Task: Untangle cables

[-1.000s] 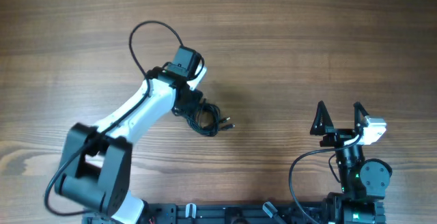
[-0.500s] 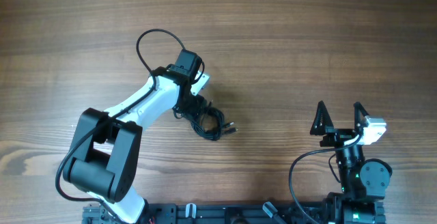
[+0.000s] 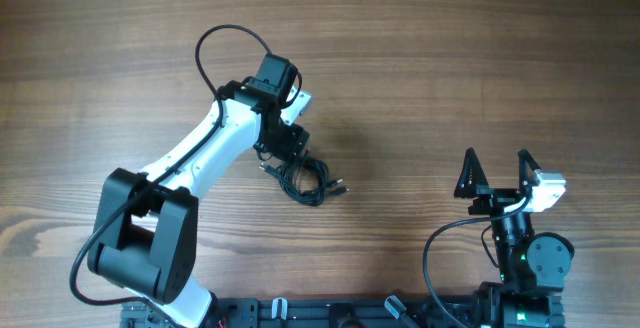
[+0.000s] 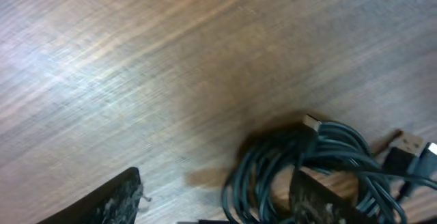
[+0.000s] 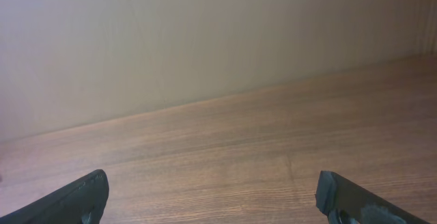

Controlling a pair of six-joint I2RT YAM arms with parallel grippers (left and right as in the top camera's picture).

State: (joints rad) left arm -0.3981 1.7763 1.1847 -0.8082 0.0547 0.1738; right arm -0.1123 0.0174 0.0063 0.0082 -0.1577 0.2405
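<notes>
Jaws, left: left gripper (image 3: pixel 283 151) spread apart, nothing pinched; one finger (image 4: pixel 319 200) sits in the coil, the other (image 4: pixel 113 203) over bare wood.
Jaws, right: right gripper (image 3: pixel 495 168) released wide, empty.
Cables: cables (image 3: pixel 305 178) lie in one tangled coil on the table (image 3: pixel 450 48), mid-table, directly under the left gripper.
Plugs: plug ends (image 4: pixel 410 143) stick out of the coil on the side toward the right arm.
Right arm: well apart from the coil, near the front edge.

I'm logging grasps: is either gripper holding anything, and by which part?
Nothing is held. The left gripper is open over the cables, not clamping them; the right gripper is open and empty.
</notes>
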